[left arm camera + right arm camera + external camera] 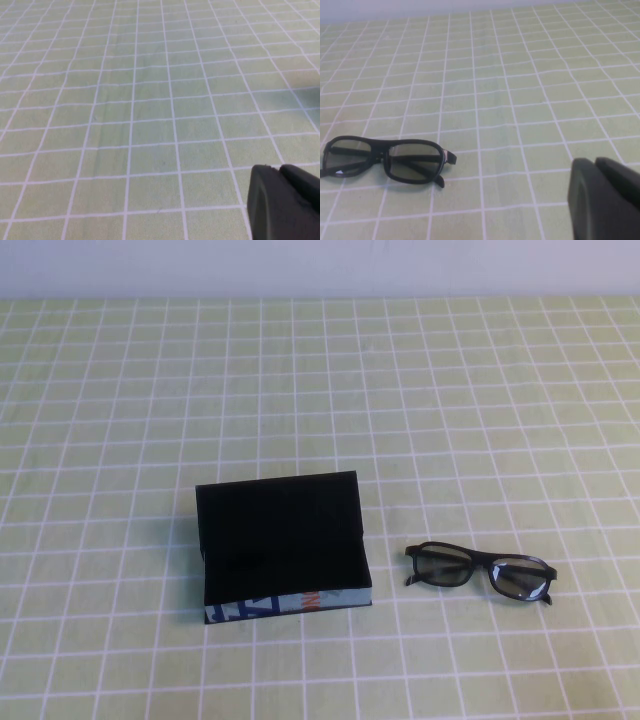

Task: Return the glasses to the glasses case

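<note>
Black glasses folded, beside open case

- Left gripper: only a corner shows in my left wrist cam, matte black, rounded blocky shape.
- Right gripper: same on right wrist cam, matte black, rounded, w/ a seam.

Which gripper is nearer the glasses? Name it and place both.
Right. The right gripper has the glasses in its wrist view; the left gripper sees only bare tablecloth, on the case side.
</note>
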Tool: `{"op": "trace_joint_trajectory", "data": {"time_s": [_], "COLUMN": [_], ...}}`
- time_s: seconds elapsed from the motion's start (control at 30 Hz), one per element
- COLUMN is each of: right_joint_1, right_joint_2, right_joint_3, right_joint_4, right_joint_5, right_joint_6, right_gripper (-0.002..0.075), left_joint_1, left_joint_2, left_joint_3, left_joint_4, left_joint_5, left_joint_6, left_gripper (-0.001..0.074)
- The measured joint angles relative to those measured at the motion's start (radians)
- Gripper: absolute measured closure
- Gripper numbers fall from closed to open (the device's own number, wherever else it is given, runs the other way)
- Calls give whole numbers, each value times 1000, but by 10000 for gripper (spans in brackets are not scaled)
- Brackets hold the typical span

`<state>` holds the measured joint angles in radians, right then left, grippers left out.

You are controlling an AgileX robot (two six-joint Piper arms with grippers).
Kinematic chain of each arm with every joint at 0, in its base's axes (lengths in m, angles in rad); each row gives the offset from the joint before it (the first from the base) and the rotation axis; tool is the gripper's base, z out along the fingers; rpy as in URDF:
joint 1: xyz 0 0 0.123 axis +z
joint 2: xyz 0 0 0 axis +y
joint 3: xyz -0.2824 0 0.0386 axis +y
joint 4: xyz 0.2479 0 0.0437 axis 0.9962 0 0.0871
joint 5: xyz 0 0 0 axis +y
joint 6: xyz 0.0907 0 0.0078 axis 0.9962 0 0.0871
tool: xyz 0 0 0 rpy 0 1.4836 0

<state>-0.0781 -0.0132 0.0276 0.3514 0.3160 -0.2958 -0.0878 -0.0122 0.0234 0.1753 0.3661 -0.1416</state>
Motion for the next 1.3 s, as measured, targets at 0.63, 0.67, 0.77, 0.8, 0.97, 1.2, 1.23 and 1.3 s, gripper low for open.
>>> {"op": "trace_joint_trajectory", "data": {"time_s": [0.63,0.67,0.77,0.8,0.97,1.2,1.23,1.3], "right_joint_1": [0,0,0,0,0,0,0,0], "right_joint_2": [0,0,0,0,0,0,0,0], "right_joint_3": [0,0,0,0,0,0,0,0], "right_joint_4": [7,7,7,9,9,26,34,55], "right_joint_5": [-3,-3,-3,-3,-4,-27,-35,-62], "right_joint_6": [0,0,0,0,0,0,0,0], "right_gripper": [745,745,745,745,745,745,745,745], "left_joint_1": [0,0,0,0,0,0,0,0], "left_joint_2": [0,0,0,0,0,0,0,0], "left_joint_3": [0,0,0,0,0,0,0,0], "left_joint_4": [7,7,9,9,15,18,18,18], "left_joint_5": [0,0,0,0,0,-22,-33,-73], "left_joint_6": [0,0,0,0,0,0,0,0], "left_gripper": [737,737,737,737,737,737,737,737]}}
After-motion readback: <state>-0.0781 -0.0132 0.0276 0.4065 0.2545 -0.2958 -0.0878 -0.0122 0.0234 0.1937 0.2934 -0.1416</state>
